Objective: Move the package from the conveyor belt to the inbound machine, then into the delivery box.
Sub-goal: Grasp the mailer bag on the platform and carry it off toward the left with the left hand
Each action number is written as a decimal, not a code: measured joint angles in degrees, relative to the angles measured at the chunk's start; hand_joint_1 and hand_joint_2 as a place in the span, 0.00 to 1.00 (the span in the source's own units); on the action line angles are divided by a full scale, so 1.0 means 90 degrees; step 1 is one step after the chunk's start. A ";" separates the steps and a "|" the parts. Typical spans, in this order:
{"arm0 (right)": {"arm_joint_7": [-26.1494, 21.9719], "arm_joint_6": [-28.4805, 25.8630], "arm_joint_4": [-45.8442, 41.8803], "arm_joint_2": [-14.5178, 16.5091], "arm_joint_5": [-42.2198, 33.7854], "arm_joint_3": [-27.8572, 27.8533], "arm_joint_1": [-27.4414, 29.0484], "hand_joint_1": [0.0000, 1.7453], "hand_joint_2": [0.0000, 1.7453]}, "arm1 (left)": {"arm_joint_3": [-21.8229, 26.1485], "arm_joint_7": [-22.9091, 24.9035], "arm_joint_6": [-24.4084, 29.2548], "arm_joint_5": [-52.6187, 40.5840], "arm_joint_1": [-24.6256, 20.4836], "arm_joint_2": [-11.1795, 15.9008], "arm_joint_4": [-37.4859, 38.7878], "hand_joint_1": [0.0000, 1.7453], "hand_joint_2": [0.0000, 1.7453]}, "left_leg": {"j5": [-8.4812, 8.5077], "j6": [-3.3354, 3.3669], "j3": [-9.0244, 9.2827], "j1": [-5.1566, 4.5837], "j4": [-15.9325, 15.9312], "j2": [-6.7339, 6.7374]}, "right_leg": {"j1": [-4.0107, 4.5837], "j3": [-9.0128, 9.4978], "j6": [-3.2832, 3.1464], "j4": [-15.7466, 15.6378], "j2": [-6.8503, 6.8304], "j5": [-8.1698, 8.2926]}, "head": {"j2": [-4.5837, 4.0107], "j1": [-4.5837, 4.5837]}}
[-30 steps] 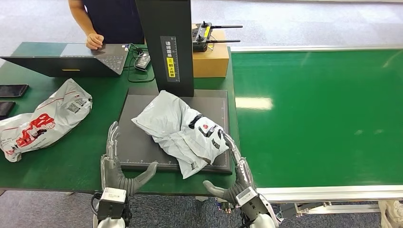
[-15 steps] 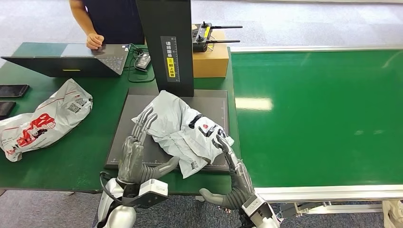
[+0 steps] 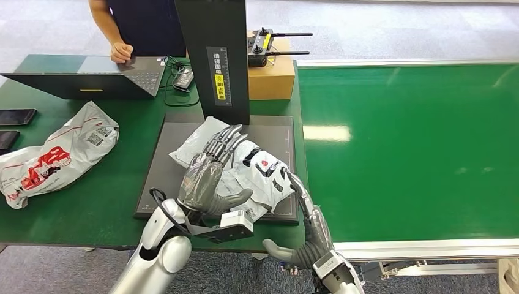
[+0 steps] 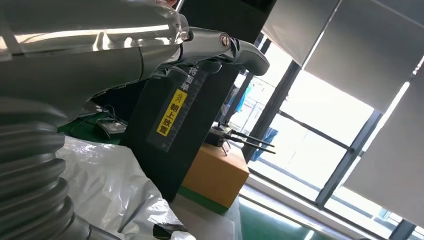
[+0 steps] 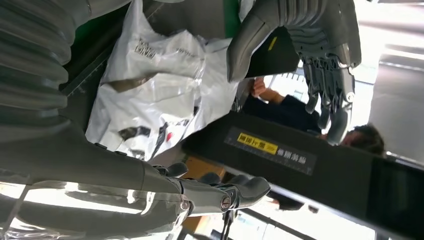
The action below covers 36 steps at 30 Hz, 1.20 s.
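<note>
Green felt worktop (image 3: 92, 202): crinkled grey plastic package (image 3: 245, 160) on flat black scanner plate (image 3: 162, 174), between left hand (image 3: 205, 177) and right hand (image 3: 303, 229), fingers spread.

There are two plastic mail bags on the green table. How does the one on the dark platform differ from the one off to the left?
The package on the platform is grey-white with black markings; the left bag carries bold red print. The platform package lies on the dark scanner plate, while the left bag lies on the green table. The robot's left hand and right hand flank the platform package; neither is near the left bag. Both are crumpled, soft mailers.
</note>
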 joint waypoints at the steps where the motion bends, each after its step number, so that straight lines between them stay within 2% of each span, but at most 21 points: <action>1: 0.0001 -0.0007 -0.0021 0.0008 -0.0001 -0.0083 0.0033 0.00 1.00 | -0.0014 -0.0012 -0.0011 0.0006 -0.0064 0.0012 0.0089 0.00 1.00 | 0.0000 0.0000 0.0000 0.0000 0.0000 0.0000 | 0.0000 0.0000 0.0000 0.0000 0.0000 0.0000 | 0.0000 0.0000; 9: 0.0047 -0.0494 -0.0242 0.0153 0.0123 -0.1072 0.0419 0.00 1.00 | -0.0141 -0.0167 -0.0200 0.0249 -0.0662 0.0081 0.0888 0.00 1.00 | 0.0000 0.0000 0.0000 0.0000 0.0001 -0.0001 | 0.0000 0.0001 0.0000 0.0000 -0.0001 0.0000 | 0.0000 0.0001; 17: 0.0033 -0.0491 -0.0434 0.0330 0.0050 -0.1860 0.0699 0.00 1.00 | -0.0274 -0.0227 -0.0527 0.0417 -0.1251 0.0104 0.1711 0.00 1.00 | 0.0000 0.0000 0.0000 0.0000 0.0000 0.0000 | 0.0000 0.0000 0.0000 0.0000 0.0000 0.0000 | 0.0000 0.0001; 26: 0.0023 -0.0430 -0.0407 0.0429 0.0149 -0.2074 0.0702 0.00 1.00 | -0.0447 -0.0279 -0.1142 0.0580 -0.1881 0.0106 0.2915 0.00 1.00 | 0.0001 0.0000 0.0000 0.0000 0.0000 0.0002 | 0.0000 0.0000 0.0000 0.0001 0.0002 0.0001 | 0.0000 0.0001; 36: 0.0016 -0.0378 -0.0305 0.0430 0.0133 -0.2080 0.0645 0.00 1.00 | -0.0729 -0.0024 -0.1851 0.0611 -0.2611 0.0104 0.4562 0.00 1.00 | 0.0001 0.0000 0.0000 0.0000 -0.0001 0.0002 | 0.0000 0.0001 0.0000 0.0002 0.0002 0.0001 | 0.0000 0.0001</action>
